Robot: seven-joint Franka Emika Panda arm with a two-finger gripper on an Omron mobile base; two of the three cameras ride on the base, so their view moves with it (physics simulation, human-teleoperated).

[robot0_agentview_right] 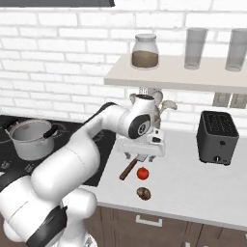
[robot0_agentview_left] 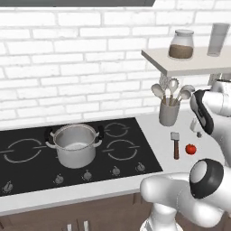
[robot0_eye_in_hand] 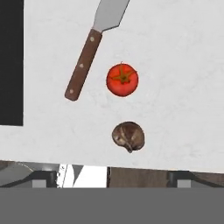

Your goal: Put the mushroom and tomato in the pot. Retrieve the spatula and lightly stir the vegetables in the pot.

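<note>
The mushroom [robot0_eye_in_hand: 128,136] lies on the white counter [robot0_agentview_right: 193,188] near its front edge, free of any contact. The tomato [robot0_eye_in_hand: 122,79] sits just beyond it, farther from the edge, apart from the mushroom. The spatula [robot0_eye_in_hand: 92,47] lies flat on the counter left of the tomato, its brown handle pointing toward the front edge and its grey metal head toward the wall; it touches neither vegetable. The gripper [robot0_agentview_right: 141,155] hangs above these three items with its fingers spread fully apart and nothing between them. The pot [robot0_agentview_left: 75,145] stands upright on the black cooktop [robot0_agentview_left: 27,176], well to the left of the vegetables, on the middle burner ring, with its pale interior showing. Beside the cooktop, at the far side of the counter, a grey holder [robot0_agentview_left: 169,113] carries pale round-headed spoons. A shelf [robot0_agentview_right: 173,77] on the brick wall carries a jar [robot0_agentview_right: 144,50] with brown contents and glass tumblers. A black toaster [robot0_agentview_right: 217,137] stands on the counter at the right.
</note>
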